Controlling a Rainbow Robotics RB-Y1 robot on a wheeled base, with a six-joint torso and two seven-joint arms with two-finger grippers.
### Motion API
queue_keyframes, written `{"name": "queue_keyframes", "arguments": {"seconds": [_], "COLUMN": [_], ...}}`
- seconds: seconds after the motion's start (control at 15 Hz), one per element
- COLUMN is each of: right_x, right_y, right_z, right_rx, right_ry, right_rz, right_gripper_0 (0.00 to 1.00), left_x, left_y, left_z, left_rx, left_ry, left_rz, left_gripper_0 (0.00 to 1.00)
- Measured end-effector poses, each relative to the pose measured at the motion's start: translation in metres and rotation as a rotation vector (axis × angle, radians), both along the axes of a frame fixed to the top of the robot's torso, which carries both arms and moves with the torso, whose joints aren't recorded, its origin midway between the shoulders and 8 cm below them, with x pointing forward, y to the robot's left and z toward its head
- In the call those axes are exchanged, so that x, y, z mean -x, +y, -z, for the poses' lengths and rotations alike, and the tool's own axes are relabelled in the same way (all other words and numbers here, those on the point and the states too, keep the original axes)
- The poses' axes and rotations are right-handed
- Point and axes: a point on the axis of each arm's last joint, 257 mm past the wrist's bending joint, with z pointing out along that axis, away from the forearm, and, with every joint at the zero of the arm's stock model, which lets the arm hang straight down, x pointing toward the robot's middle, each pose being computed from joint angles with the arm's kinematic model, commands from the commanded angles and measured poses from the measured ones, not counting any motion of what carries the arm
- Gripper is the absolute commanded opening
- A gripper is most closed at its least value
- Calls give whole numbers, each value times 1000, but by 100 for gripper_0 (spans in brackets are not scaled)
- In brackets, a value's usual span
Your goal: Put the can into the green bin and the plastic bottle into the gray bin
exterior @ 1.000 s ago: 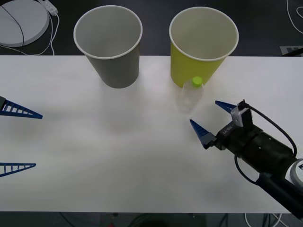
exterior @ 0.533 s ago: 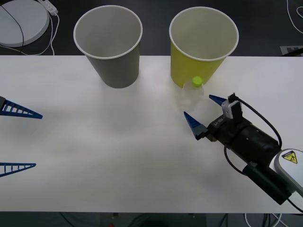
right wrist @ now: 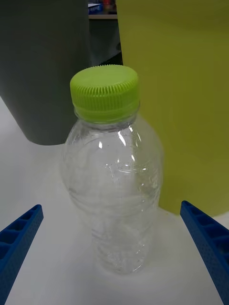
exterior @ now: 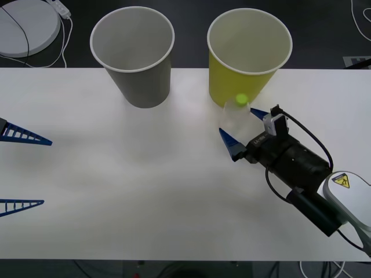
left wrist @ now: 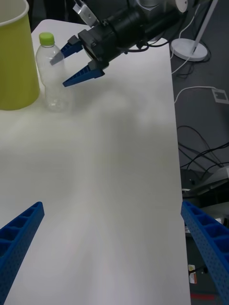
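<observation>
Front view: a white desk against a dark floor carries the gray bin and the green bin upright at its far edge, the plastic bottle standing just before the green bin, the right tool spread wide with one finger either side of the bottle and gripping nothing, and the left tool parked open at the left edge. Right wrist view: the bottle stands upright between the blue fingers, apart from both, the green bin close behind it. Left wrist view: the right tool sits open beside the bottle, next to the green bin.
</observation>
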Motion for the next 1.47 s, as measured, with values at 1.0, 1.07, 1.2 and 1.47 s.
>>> {"name": "queue_keyframes", "arguments": {"seconds": [1.0, 1.07, 1.2, 1.47], "right_x": [-27, -28, -28, -27], "right_y": [8, 9, 9, 14], "right_z": [-17, -17, -17, -17], "right_rx": [-1, -2, -3, -12], "right_ry": [-34, -34, -33, -30], "right_rz": [-1, -2, -2, -6], "right_gripper_0": [100, 100, 100, 48], "left_x": [0, 0, 0, 0], "left_y": [0, 0, 0, 0], "left_z": [0, 0, 0, 0], "left_rx": [0, 0, 0, 0], "left_ry": [0, 0, 0, 0], "left_rz": [0, 0, 0, 0], "left_gripper_0": [100, 100, 100, 100]}}
